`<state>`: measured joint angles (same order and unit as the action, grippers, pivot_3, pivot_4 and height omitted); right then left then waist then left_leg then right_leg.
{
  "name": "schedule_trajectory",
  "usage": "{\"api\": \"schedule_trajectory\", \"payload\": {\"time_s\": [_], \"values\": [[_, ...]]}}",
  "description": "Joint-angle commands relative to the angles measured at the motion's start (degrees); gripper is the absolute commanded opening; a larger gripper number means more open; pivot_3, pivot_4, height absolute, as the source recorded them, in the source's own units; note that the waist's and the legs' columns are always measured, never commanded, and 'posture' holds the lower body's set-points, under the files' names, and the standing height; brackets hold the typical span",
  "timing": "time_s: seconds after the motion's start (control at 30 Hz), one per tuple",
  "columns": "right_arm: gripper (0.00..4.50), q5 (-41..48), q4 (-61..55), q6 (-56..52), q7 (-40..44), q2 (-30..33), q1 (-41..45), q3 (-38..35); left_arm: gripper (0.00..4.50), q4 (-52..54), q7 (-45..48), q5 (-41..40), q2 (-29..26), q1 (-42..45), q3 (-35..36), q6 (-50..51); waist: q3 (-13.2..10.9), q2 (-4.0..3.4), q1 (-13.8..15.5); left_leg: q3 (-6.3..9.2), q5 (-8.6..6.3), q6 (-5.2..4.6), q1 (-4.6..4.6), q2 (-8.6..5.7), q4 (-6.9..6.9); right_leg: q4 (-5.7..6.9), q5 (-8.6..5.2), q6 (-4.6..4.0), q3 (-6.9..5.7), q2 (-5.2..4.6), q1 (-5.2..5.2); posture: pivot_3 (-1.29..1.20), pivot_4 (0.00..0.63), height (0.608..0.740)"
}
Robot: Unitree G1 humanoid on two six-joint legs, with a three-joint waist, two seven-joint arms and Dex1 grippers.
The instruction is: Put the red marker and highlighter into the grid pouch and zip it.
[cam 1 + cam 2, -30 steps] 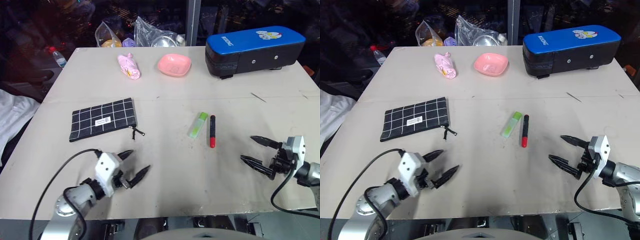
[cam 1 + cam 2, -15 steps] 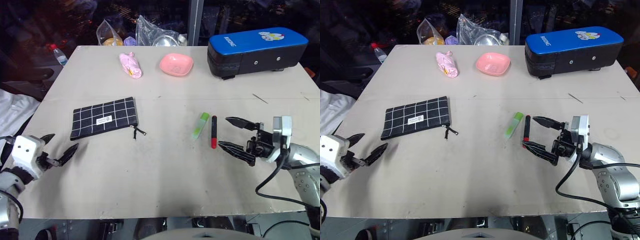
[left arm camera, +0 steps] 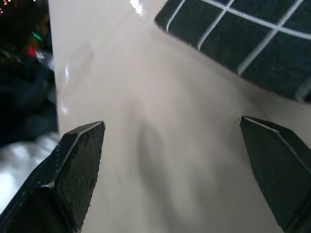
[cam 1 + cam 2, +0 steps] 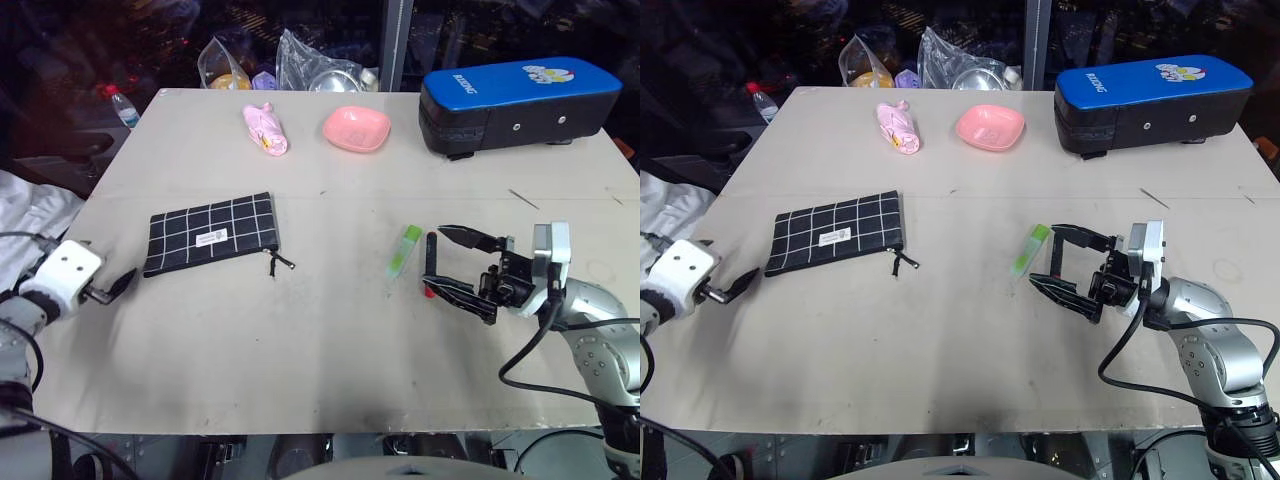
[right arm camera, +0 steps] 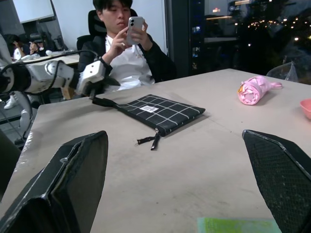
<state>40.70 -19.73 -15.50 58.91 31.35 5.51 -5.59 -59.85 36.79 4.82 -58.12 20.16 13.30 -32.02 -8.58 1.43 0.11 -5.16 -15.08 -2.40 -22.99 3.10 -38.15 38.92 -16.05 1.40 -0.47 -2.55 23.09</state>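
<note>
Left gripper (image 4: 115, 284) has swung out to the grid pouch (image 4: 211, 235) at left-center, right gripper (image 4: 1068, 262) now straddles the red marker (image 4: 430, 252) beside the highlighter (image 4: 404, 250) at center-right; both open, nothing held, pickup looks next.

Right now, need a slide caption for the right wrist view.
Open right gripper faces the grid pouch across the table; left gripper at its far end.
</note>
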Motion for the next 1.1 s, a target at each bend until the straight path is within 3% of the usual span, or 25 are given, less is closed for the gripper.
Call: {"api": "schedule_trajectory", "payload": {"time_s": [0.03,0.27,0.53,0.9,1.1], "values": [[4.47,0.53,-1.91,0.79,-0.55,0.36,-0.05,-1.95,4.5,-3.75,-2.39,5.63,-0.68,4.07,-5.5,-5.41,0.0,-0.01,0.18,0.01,0.0,0.0,0.0,0.0,0.0,0.0,0.0,0.0,-0.01,0.01,0.0,0.0,0.15,0.737],[4.47,0.36,-2.63,1.6,-1.17,0.91,-2.52,-3.77,4.5,-3.18,6.5,3.64,2.36,7.62,-9.62,-17.2,0.0,-0.04,0.89,-0.05,0.0,0.0,-0.05,-0.06,-0.08,0.0,0.0,0.01,-0.02,0.0,0.0,0.0,0.15,0.737],[4.47,-0.73,-2.47,2.71,-1.78,0.32,-3.62,-3.71,4.5,-1.0,7.4,4.34,3.96,7.89,-12.84,-28.53,0.01,-0.05,0.81,-0.05,0.0,-0.01,-0.04,-0.05,-0.14,0.03,0.01,0.03,0.0,0.06,-0.01,0.0,0.15,0.737],[4.47,-1.57,-2.69,3.93,-2.41,0.53,-5.25,-4.02,4.5,3.99,-4.75,11.68,5.84,7.79,-15.75,-41.36,0.0,-0.04,0.63,-0.03,0.0,-0.01,-0.06,0.01,-0.15,0.03,0.05,0.09,0.01,0.23,-0.01,0.0,0.15,0.737],[4.47,-1.48,-3.25,4.33,-2.58,0.83,-6.49,-4.49,4.5,8.71,-8.81,18.89,3.42,5.97,-17.54,-44.7,0.0,-0.04,0.57,-0.04,0.0,-0.01,-0.05,0.05,-0.15,0.03,0.05,0.1,0.03,0.32,-0.01,0.0,0.15,0.737]]}}
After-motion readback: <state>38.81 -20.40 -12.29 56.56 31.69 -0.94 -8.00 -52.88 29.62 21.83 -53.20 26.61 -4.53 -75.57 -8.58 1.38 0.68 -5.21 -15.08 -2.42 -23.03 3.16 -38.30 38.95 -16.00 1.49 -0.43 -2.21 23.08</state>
